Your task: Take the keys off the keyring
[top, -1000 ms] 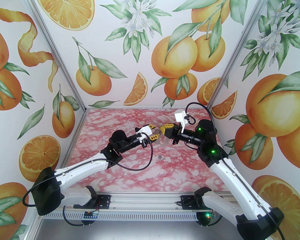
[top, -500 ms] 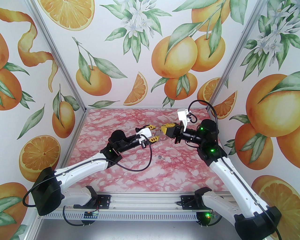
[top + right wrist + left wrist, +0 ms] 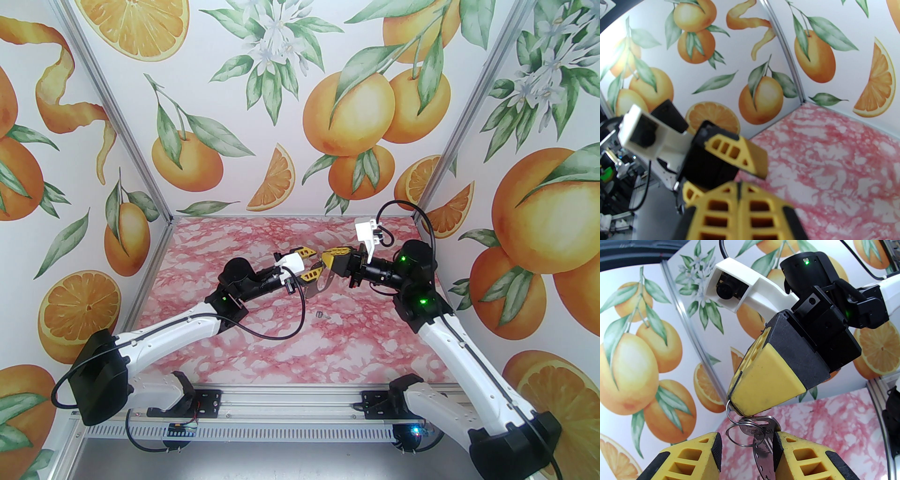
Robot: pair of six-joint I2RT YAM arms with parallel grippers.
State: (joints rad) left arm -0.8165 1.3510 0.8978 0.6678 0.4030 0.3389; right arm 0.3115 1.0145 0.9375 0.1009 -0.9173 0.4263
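Orange-print walls (image 3: 281, 93) surround a pink marbled table (image 3: 234, 342) bearing one loose key (image 3: 321, 315).

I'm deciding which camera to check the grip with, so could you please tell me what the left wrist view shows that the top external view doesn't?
Left wrist: the shut right tool pinches a thin wire ring, with a silvery key hanging beneath it inside the open left tool. Top external: a loose key lying on the table, nearer the bases than both tools. Both: the tools meeting tip to tip.
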